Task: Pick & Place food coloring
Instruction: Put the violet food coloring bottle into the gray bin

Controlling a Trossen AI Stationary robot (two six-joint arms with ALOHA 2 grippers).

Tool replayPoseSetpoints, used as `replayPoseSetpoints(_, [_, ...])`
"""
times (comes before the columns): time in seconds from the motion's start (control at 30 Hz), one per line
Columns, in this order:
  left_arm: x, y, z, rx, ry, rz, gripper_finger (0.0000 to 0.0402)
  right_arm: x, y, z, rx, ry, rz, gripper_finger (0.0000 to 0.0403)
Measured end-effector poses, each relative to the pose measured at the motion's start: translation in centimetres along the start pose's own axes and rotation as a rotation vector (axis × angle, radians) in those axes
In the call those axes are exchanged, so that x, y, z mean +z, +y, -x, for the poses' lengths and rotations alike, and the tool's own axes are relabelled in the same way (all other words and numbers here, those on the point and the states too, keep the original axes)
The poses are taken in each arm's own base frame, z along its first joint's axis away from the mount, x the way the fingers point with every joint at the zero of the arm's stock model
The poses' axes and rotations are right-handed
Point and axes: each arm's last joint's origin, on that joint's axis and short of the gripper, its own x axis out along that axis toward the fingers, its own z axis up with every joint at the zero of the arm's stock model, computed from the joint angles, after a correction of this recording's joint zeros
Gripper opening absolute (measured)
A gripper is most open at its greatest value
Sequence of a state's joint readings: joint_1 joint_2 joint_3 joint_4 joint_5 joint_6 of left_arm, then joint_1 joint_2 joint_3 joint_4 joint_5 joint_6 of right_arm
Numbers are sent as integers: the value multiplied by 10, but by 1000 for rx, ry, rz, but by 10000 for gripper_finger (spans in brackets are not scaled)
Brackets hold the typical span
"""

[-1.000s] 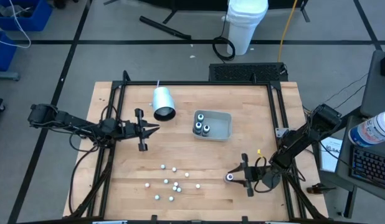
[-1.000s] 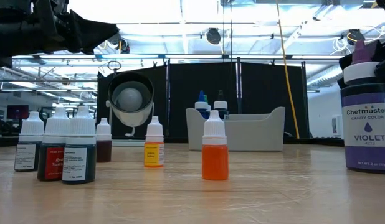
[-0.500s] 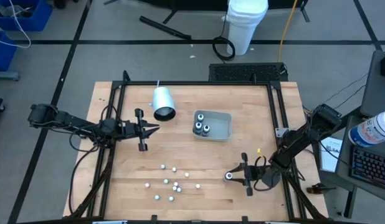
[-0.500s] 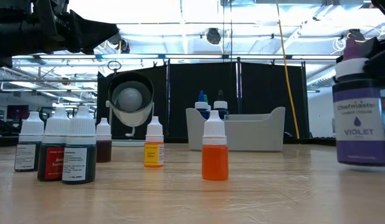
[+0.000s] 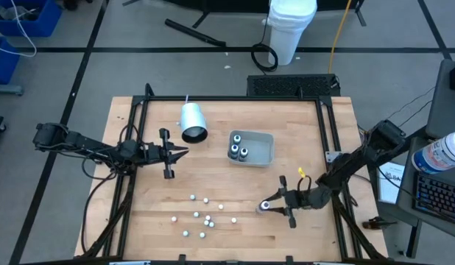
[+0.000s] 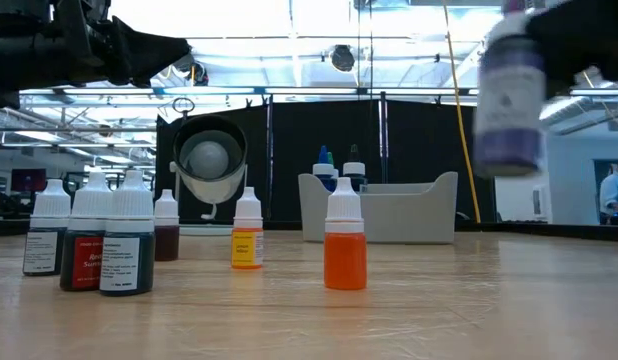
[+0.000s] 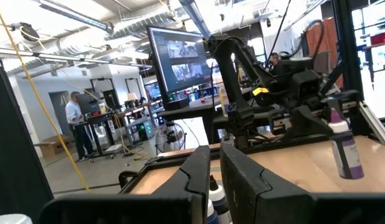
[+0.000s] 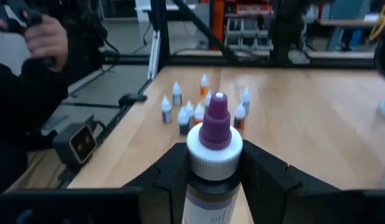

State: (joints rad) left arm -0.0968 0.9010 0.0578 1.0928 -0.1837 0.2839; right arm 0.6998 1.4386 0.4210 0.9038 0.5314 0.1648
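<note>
My right gripper (image 5: 269,207) is near the table's front right, shut on a violet food coloring bottle (image 6: 508,98) with a white collar and purple tip (image 8: 215,122). Several small food coloring bottles (image 5: 202,218) stand on their bases on the wood at front centre; an orange one (image 6: 345,247) and a yellow one (image 6: 247,241) stand out in the low view. More bottles (image 5: 238,151) stand inside the grey tray (image 5: 269,152). My left gripper (image 5: 183,153) waits shut at the table's left, above the wood, holding nothing. My right gripper pinches the violet bottle between its two fingers (image 8: 171,169), one on each side of the upper body just under the white collar (image 8: 212,154). The fingers come about level from the table's right side. The bottle stays roughly upright, tip up, lifted clear of the table.
A white lamp stands on its base at the back left of the tray, mouth toward the table's near edge. Black frame rails (image 5: 327,125) run along the table's edges. A person's hand (image 8: 44,36) shows beyond the table in the right wrist view.
My right gripper has risen and gone toward the table's left with the violet bottle. The bottle stood on the wood a second ago and now hangs clear above it, still roughly upright.
</note>
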Motion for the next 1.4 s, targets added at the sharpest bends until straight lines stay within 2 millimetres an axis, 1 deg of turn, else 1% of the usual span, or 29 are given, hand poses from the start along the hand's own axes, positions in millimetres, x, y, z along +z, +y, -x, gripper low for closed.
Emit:
replayPoseSetpoints(0.13, [0, 0, 0, 0, 1, 0, 47, 20, -15, -3, 21, -61, 40, 115])
replayPoseSetpoints(0.2, [0, 0, 0, 0, 0, -3, 47, 36, -23, -4, 16, -106, 65, 115])
replayPoseSetpoints(0.3, [0, 0, 0, -1, 3, -6, 47, 64, -34, -6, 10, -139, 120, 117])
replayPoseSetpoints(0.37, [-1, 0, 0, -1, 5, -7, 47, 86, -43, -7, -29, -133, 157, 116])
replayPoseSetpoints(0.47, [-1, 0, 0, -2, 6, -8, 47, 114, -59, -9, -133, -101, 198, 114])
replayPoseSetpoints(0.53, [-1, 0, 0, -1, 5, -9, 47, 127, -73, -12, -213, -84, 218, 115])
replayPoseSetpoints(0.6, [-1, 0, 0, -2, 6, -9, 47, 133, -88, -14, -284, -79, 244, 117])
replayPoseSetpoints(0.63, [-1, 0, 0, -1, 5, -9, 47, 134, -96, -14, -298, -74, 269, 118])
replayPoseSetpoints(0.7, [-1, 0, 0, -1, 6, -10, 47, 133, -109, -15, -271, -72, 300, 118])
replayPoseSetpoints(0.8, [-1, 0, 0, -1, 5, -9, 47, 127, -129, -14, -236, -88, 276, 116])
replayPoseSetpoints(1.03, [-1, 0, 0, -1, 5, -4, 47, 107, -169, -6, -371, -43, 198, 118])
replayPoseSetpoints(1.13, [-1, 0, 0, 0, 5, -5, 47, 102, -180, -1, -416, -49, 158, 118])
replayPoseSetpoints(1.27, [-1, 0, 0, 0, 5, -9, 47, 80, -188, -1, -441, -10, 128, 115])
replayPoseSetpoints(1.4, [0, 0, 0, 0, 3, -9, 47, 64, -192, 1, -460, -50, 96, 118])
